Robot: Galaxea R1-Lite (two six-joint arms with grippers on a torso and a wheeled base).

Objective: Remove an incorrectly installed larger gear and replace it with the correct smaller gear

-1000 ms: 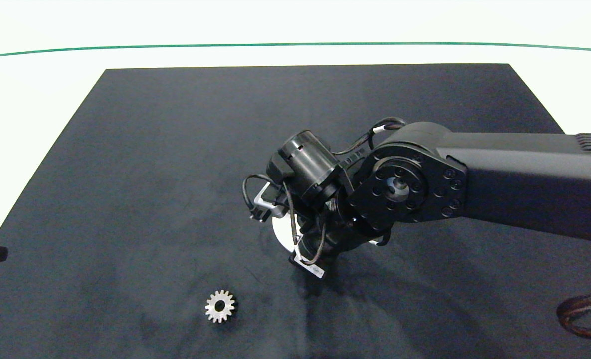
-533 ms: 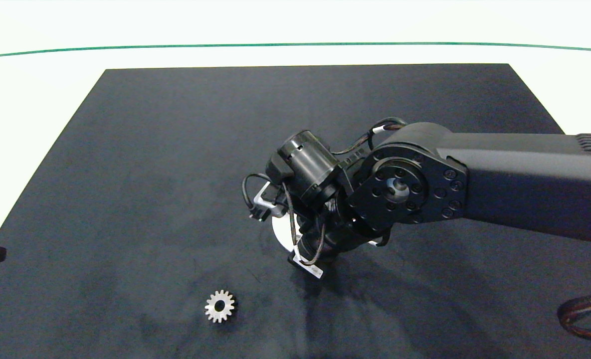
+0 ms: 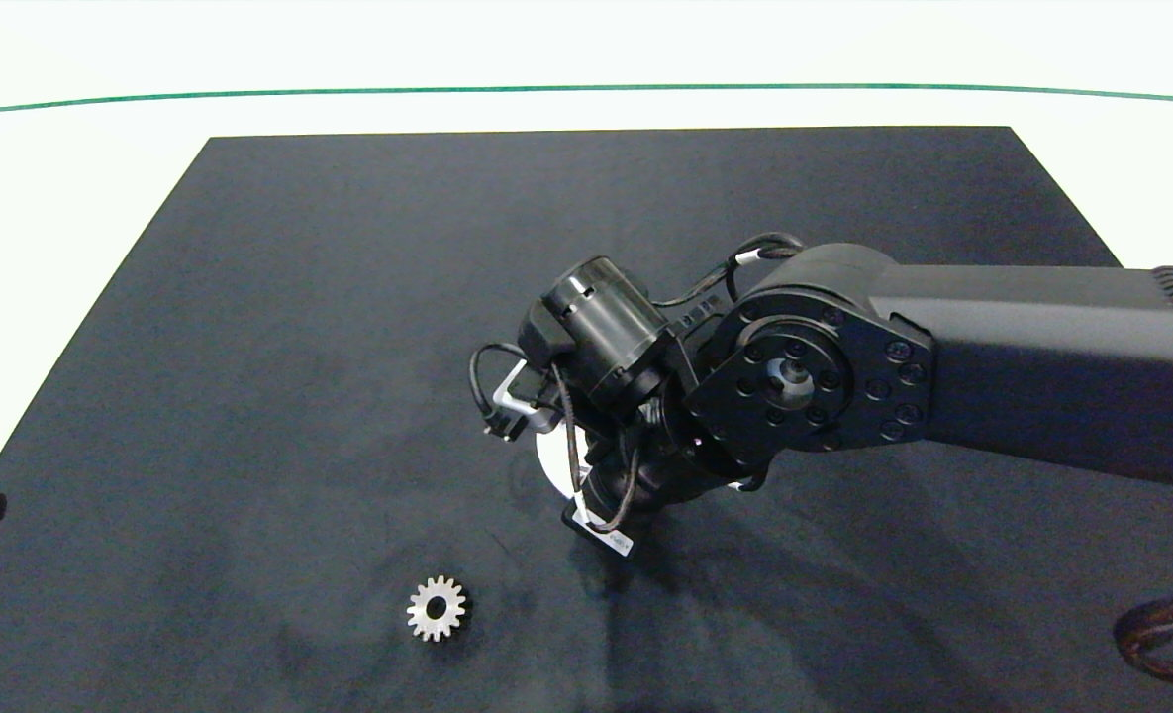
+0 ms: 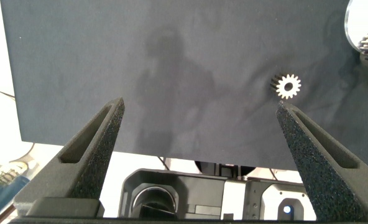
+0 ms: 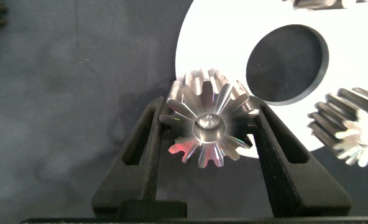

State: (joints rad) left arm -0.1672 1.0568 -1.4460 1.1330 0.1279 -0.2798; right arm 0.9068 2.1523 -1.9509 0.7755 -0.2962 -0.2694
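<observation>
larger gear (image 5: 209, 124): pinched between right gripper (image 5: 210, 134) fingers, still on its peg at the white plate (image 5: 215, 37); smaller gear (image 3: 437, 609): loose on bench mat, uninstalled; left gripper (image 4: 199, 115): idle, fingers spread

No lettering, number or brand can be read anywhere in these views. A small white tag (image 3: 614, 538) hanging on the right arm's cable carries dark print, but it is too small to make out.
</observation>
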